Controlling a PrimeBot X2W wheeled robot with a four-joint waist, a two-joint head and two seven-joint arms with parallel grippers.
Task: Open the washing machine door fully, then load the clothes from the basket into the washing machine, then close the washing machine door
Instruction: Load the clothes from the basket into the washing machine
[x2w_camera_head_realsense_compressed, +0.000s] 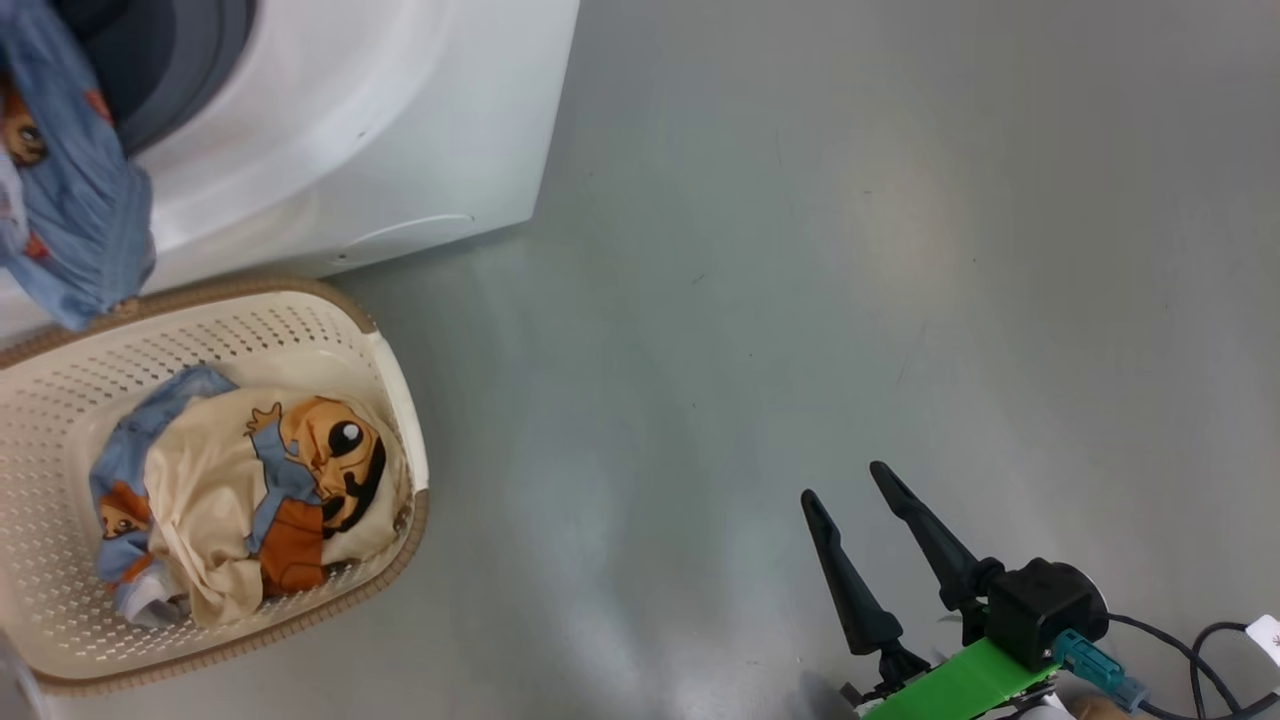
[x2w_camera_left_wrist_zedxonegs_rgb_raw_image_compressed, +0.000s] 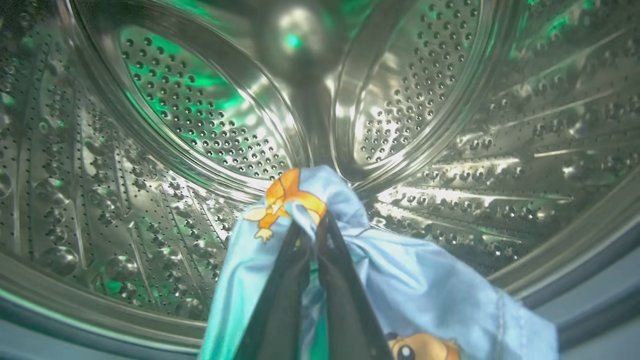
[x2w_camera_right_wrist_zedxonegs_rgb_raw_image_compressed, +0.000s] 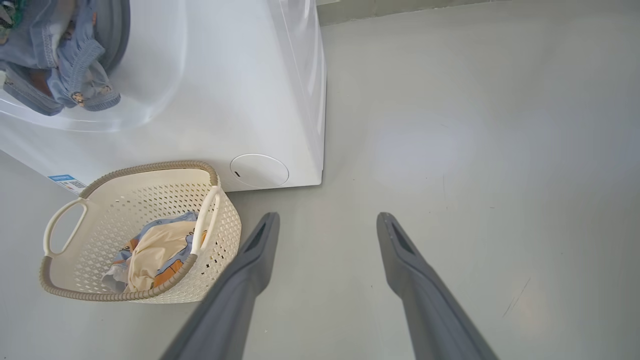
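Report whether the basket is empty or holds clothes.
Not empty. The basket holds a bundle of cream and light blue clothes, seen in the head and right wrist views.

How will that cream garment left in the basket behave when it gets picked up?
Probably floppy: the cream garment lies crumpled in folds, so it should sag and trail from a pinch, as the blue piece drapes from the left end effector. Likely light, being thin cloth. It may drag up the blue fabric bundled with it in the basket.
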